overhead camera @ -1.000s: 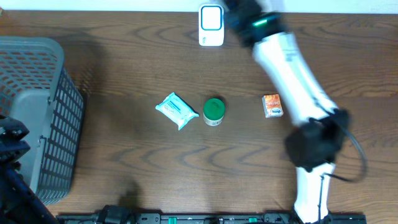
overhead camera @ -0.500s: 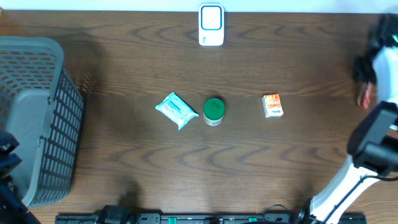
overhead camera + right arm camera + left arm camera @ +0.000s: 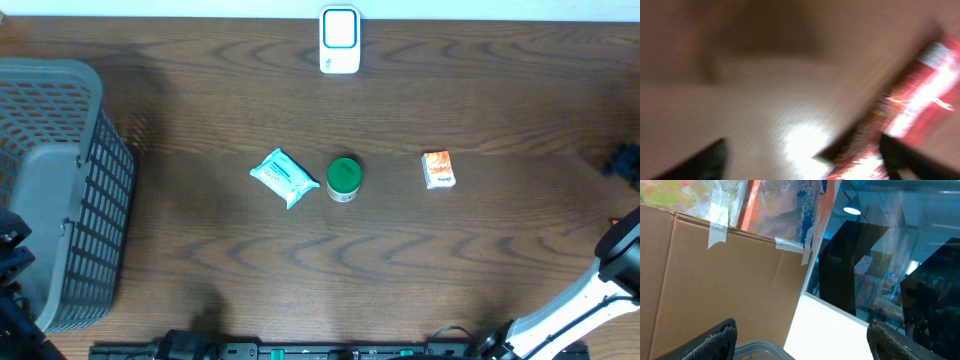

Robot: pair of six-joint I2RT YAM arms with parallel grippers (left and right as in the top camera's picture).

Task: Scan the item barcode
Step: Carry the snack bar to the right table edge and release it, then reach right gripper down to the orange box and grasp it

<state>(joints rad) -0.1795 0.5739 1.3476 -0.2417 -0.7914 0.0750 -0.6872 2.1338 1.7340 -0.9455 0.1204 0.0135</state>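
Your right hand (image 3: 805,157) is sitting wide open, apparently gripping nothing, with the red packet (image 3: 922,87) smearing across the right of its view. Grabbing off that blur, you're risking a sloppy pinch blocking whatever the scanner (image 3: 340,40) at top centre is reading.

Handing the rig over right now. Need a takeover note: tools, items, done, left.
Left tool: open, empty, by the basket.
Right tool: fingers wide apart, open; red packet beside one finger, view blurred.
Items: wipes pack, green-lidded jar and orange box in a row on the table; scanner at its far edge, nothing in front.
Done: cannot tell.
Left: probably those three to the scanner.
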